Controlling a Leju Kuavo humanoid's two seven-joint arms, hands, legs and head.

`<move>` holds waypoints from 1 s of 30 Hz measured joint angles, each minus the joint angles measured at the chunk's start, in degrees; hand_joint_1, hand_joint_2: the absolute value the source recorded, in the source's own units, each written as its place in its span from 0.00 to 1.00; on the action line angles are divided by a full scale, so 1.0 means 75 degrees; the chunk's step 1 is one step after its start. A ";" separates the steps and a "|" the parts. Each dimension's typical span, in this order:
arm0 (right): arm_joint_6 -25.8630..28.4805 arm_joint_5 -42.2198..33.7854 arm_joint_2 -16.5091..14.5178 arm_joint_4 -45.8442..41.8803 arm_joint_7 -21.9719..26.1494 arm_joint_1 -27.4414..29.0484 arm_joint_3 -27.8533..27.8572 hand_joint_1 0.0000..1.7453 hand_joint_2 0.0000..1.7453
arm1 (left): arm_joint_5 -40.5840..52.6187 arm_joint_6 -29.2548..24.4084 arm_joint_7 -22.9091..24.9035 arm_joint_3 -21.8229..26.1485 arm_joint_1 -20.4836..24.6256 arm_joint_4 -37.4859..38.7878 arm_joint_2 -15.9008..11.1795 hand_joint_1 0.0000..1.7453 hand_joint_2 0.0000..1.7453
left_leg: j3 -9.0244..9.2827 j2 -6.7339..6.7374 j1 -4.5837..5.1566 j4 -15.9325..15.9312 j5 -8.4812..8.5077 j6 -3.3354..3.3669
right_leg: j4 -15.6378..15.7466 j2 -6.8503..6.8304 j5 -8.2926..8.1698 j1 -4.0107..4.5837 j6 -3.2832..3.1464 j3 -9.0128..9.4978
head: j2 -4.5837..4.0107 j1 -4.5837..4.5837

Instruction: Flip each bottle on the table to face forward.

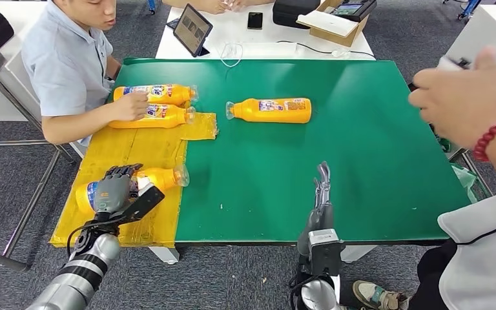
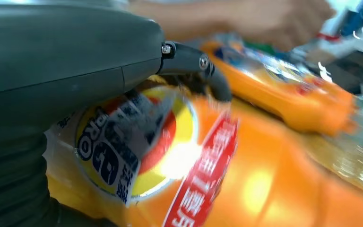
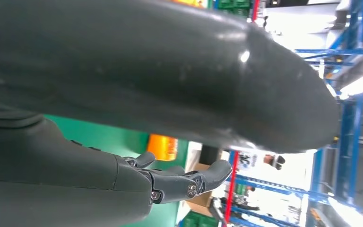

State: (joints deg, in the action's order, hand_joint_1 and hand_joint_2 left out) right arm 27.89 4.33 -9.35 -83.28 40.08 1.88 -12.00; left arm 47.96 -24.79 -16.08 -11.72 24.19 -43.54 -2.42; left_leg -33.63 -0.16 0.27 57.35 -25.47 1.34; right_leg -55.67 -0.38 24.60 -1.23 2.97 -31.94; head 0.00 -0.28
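**Left robot hand on the nearest orange bottle**

The left robot hand point(image 1: 115, 188) is wrapped over the body of the nearest orange bottle point(image 1: 158, 176), which lies on its side on the yellow mat point(image 1: 139, 148) at the tabletop's point(image 1: 336, 168) near left. In the left wrist view its fingers point(image 2: 208, 75) curl across the label. The right robot hand point(image 1: 323, 184) stands above the green surface, released and holding nothing.

Two more bottles point(image 1: 155, 94) lie beside a seated person's hand point(image 1: 131, 106); a fourth bottle point(image 1: 272, 110) lies mid-table.

The bottle looks like smooth, rigid plastic, probably slippery and prone to rolling. Gripping the labelled mid-body seems safest for turning it.
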 joint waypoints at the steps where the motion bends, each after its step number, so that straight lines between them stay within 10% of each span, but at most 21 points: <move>1: -0.0029 -0.0010 -0.0001 0.0069 0.0000 0.0000 0.0030 0.00 0.00 | -0.0420 0.0512 -0.0070 0.0058 0.0046 0.0007 0.0016 0.00 0.50 | 0.0004 -0.0004 0.0000 0.0000 0.0000 0.0000 | 0.0000 -0.0004 0.0001 -0.0001 0.0000 0.0006 | 0.0000 -0.0001; 3: -0.0087 -0.0019 -0.0007 0.0187 -0.0001 -0.0001 0.0099 0.00 0.00 | -0.1343 0.1600 -0.0129 0.0184 0.0092 -0.0072 0.0074 0.00 0.00 | 0.0013 -0.0010 0.0001 -0.0001 0.0000 0.0000 | 0.0000 -0.0011 0.0002 -0.0001 0.0000 0.0019 | 0.0000 -0.0002; 11: -0.0122 0.0004 -0.0056 0.0460 -0.0002 0.0002 0.0231 0.00 0.00 | -0.3667 0.3473 -0.0279 0.0511 -0.0404 -0.1139 0.0446 0.00 0.00 | 0.0017 -0.0005 0.0002 -0.0001 -0.0001 0.0001 | 0.0002 -0.0010 0.0002 -0.0002 0.0000 0.0021 | 0.0000 0.0001; 18: 0.0031 0.0356 0.0004 0.0663 -0.0002 -0.0083 0.0256 0.00 0.00 | -0.5843 0.2557 -0.1084 0.0613 -0.1285 -0.2997 0.0662 0.00 0.00 | -0.0002 -0.0001 -0.0002 0.0000 0.0000 0.0000 | -0.0001 -0.0006 0.0001 0.0003 0.0000 0.0002 | 0.0000 0.0001; 20: 0.0108 0.0684 0.0067 0.0852 -0.0002 -0.0249 0.0227 0.00 0.50 | -0.6377 0.2209 -0.1360 0.0612 -0.1438 -0.3626 0.0718 0.00 0.00 | -0.0004 -0.0001 -0.0002 0.0000 -0.0001 0.0000 | 0.0000 -0.0002 0.0001 0.0003 0.0000 -0.0002 | 0.0000 0.0000; 22: 0.0223 0.0990 0.0140 0.1065 -0.0002 -0.0453 0.0177 0.00 1.00 | -0.6778 0.1997 -0.1551 0.0616 -0.1545 -0.4195 0.0767 0.00 0.50 | -0.0005 -0.0003 -0.0001 0.0001 -0.0001 0.0000 | 0.0001 -0.0002 0.0001 0.0002 0.0000 -0.0003 | 0.0000 0.0001; 24: 0.0440 0.1382 0.0209 0.1280 -0.0015 -0.0655 0.0109 0.00 1.00 | -0.7031 0.1861 -0.1699 0.0619 -0.1637 -0.4642 0.0805 0.00 1.00 | -0.0006 -0.0004 -0.0001 0.0001 0.0000 0.0000 | 0.0000 -0.0003 0.0001 0.0003 0.0000 -0.0002 | 0.0000 0.0001; 30: 0.1284 0.4183 0.0806 0.2957 -0.0909 -0.1951 -0.0228 0.00 1.00 | -0.8118 0.1038 -0.2260 0.0596 -0.2165 -0.6178 0.1151 0.00 1.00 | -0.0003 0.0012 0.0002 0.0004 0.0001 0.0003 | 0.0002 0.0009 -0.0006 -0.0001 0.0005 -0.0003 | 0.0000 0.0002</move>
State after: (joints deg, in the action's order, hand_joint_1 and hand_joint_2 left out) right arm 37.52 35.70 -3.30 -61.10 33.26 -12.76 -13.70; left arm -12.92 -17.00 -33.03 -7.26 7.95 -89.88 6.21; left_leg -33.65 -0.07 0.29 57.37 -25.46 1.36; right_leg -55.66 -0.32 24.55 -1.24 3.00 -31.96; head 0.00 -0.27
